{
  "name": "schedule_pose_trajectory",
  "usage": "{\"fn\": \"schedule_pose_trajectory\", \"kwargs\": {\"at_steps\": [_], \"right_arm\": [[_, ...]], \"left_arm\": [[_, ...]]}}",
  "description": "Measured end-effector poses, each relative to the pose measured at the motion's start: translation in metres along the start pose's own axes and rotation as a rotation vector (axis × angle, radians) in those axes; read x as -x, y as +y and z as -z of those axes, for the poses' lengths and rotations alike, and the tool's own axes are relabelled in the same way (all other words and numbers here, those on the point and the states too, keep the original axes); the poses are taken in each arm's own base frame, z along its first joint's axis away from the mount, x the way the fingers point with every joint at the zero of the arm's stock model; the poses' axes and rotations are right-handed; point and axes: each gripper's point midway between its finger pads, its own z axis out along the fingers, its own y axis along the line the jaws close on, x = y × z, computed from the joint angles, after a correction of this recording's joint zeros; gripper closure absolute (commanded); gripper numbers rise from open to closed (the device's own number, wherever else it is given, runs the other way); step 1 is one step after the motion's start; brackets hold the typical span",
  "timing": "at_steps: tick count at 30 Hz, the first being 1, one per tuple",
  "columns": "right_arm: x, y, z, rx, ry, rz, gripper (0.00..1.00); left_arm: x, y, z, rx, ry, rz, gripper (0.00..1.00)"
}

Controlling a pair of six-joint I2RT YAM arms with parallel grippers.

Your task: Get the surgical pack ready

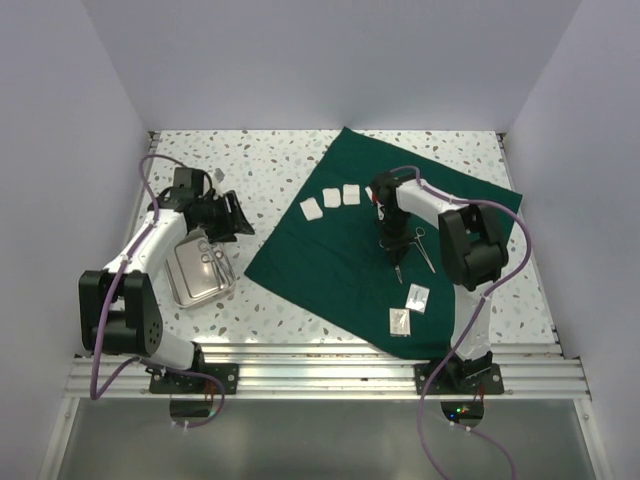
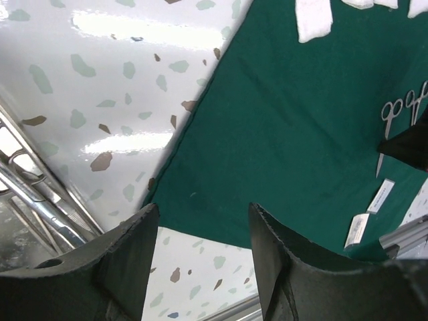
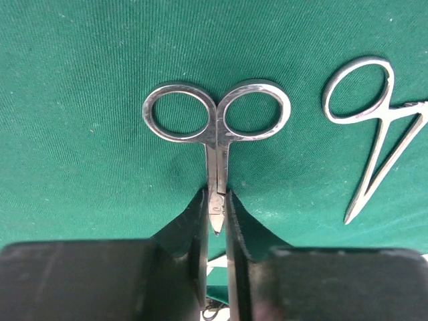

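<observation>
Your right gripper (image 3: 215, 202) pinches the scissors (image 3: 215, 142) at the shank: thin, stiff, slick steel, likely to pivot; left gripper (image 2: 204, 215) gapes empty.

- scissors (image 3: 215, 144) blades partly hidden between right end effector (image 3: 215, 200) fingers
- forceps (image 3: 374, 134) right of it: cut by frame edge
- steel tray (image 2: 17, 241) left of left end effector (image 2: 202, 208): mostly cropped

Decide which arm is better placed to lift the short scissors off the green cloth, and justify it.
Right. Its claw pinches the short scissors where they lie on the green cloth. The left claw hangs open near the steel tray, well away from them.
</observation>
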Motion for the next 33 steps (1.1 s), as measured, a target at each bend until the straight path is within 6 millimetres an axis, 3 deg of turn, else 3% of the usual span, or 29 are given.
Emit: {"fn": "schedule_pose_trajectory", "kwargs": {"at_steps": [1, 9, 14, 20, 27, 33], "right_arm": [[0.000, 0.000, 0.000, -0.002, -0.001, -0.002, 1.00], [0.001, 0.003, 0.004, 0.015, -0.010, -0.010, 1.00], [0.005, 0.016, 0.025, 0.071, -0.061, -0.004, 1.00], [0.010, 0.063, 0.068, 0.181, -0.173, 0.072, 1.00], [0.005, 0.128, 0.097, 0.295, -0.220, 0.154, 1.00], [0.008, 0.151, 0.118, 0.347, -0.259, 0.174, 1.00]], "left_arm": [[0.000, -0.003, -0.001, -0.011, 0.002, -0.005, 0.39], [-0.011, -0.051, -0.015, -0.168, 0.050, -0.092, 0.37], [-0.009, -0.082, -0.023, -0.304, 0.059, -0.084, 0.36], [-0.017, -0.119, -0.049, -0.443, 0.112, -0.020, 0.35], [-0.044, -0.153, -0.073, -0.517, 0.205, 0.020, 0.36], [-0.048, -0.170, -0.072, -0.566, 0.219, 0.033, 0.40]]}}
